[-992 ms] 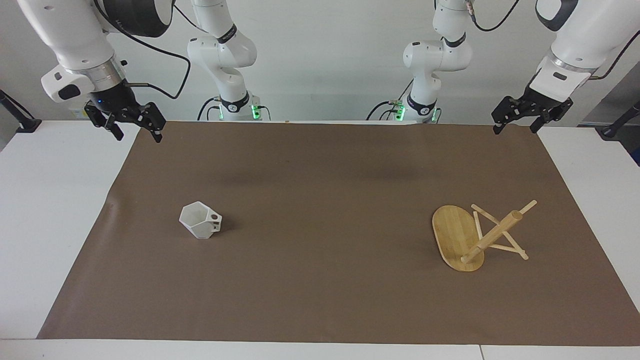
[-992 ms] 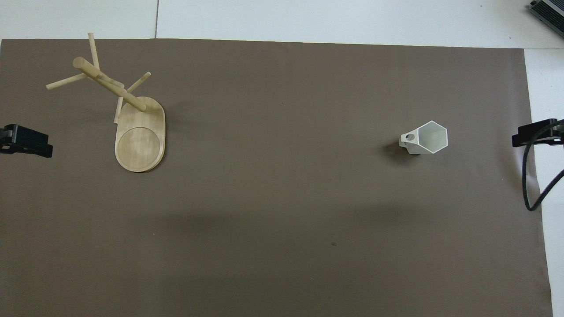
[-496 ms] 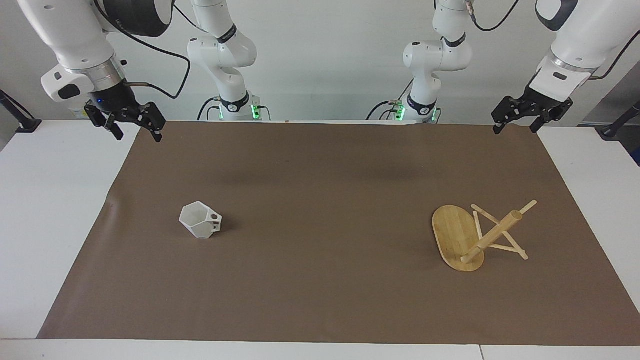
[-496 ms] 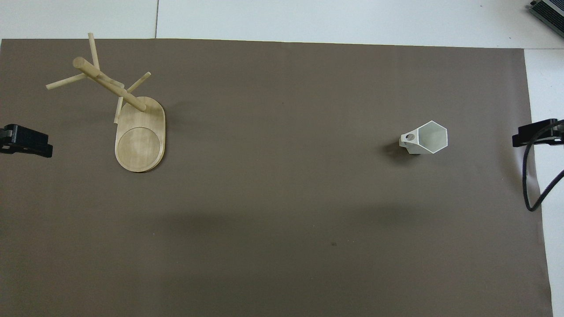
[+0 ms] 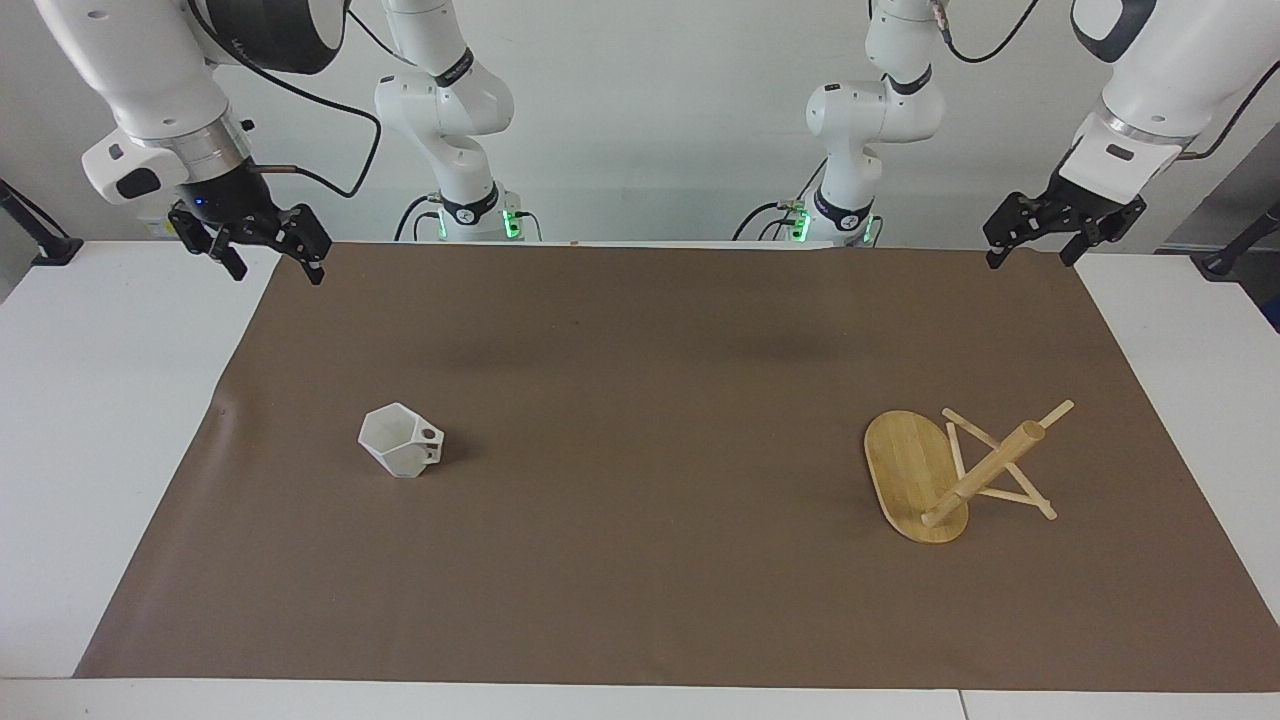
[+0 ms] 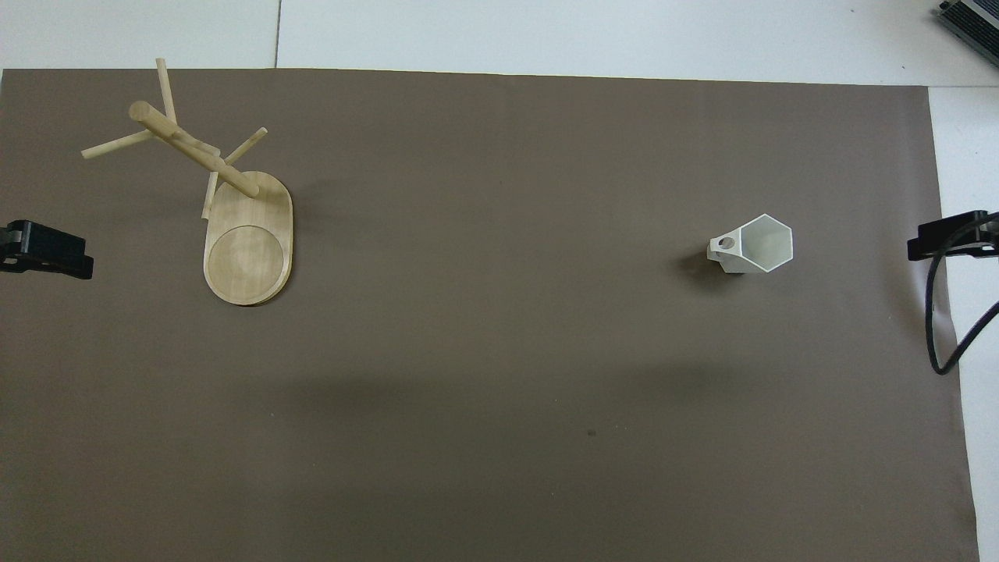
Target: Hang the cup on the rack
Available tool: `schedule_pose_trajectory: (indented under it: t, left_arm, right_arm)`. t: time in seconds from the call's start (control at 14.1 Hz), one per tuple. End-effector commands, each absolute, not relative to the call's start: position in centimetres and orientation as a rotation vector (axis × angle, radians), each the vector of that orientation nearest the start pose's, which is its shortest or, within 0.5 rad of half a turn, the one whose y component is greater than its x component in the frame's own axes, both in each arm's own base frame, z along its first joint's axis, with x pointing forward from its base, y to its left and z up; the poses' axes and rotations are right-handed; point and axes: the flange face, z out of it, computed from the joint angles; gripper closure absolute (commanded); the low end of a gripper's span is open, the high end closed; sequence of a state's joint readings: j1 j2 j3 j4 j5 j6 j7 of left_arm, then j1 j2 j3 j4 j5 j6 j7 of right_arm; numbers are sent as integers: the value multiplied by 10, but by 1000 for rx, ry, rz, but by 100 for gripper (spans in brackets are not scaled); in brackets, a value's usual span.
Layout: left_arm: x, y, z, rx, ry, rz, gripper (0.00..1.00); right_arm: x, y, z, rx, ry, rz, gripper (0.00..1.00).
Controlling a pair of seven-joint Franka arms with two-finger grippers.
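Note:
The cup [image 5: 400, 441] [image 6: 754, 244], white and faceted, stands upright on the brown mat toward the right arm's end, its pierced handle turned toward the table's middle. Toward the left arm's end stands the rack [image 5: 945, 478] [image 6: 234, 211], a bamboo mug tree on an oval base, with its post at the base end farther from the robots. My right gripper [image 5: 279, 272] hangs open and empty over the mat's right side, about midway along, well away from the cup. Over the mat's left side, about midway along, my left gripper [image 5: 1030, 260] is also open and empty. Both arms wait.
A brown mat [image 5: 640, 580] covers most of the white table [image 5: 90, 420]. A black cable [image 6: 940, 328] loops down by the right gripper at the mat's edge. The robots' bases stand at the table's edge nearest them.

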State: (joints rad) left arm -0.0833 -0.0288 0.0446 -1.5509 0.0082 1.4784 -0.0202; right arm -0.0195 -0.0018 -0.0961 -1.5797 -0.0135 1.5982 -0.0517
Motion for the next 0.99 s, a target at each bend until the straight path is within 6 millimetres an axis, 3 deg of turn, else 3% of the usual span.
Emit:
schedule_pose_trajectory:
  t: [0.0,0.42,0.57,0.92]
  left_arm:
    - [529,-17,642,-3121,13,45,0]
    - [529,-17,641,-3121,22,47,0]
    - [529,-17,641,-3121,22,49,0]
    - [529,-18,641,-3121,27,49,0]
  right_arm:
    - [547,-64,624,-3149,55,-54,0]
    - [558,-50,621,-3151,30,-154,0]
    - [566,-50,602,-3152,27,-153,0]
    - [608,-49,532,-3164,7,-120,0]
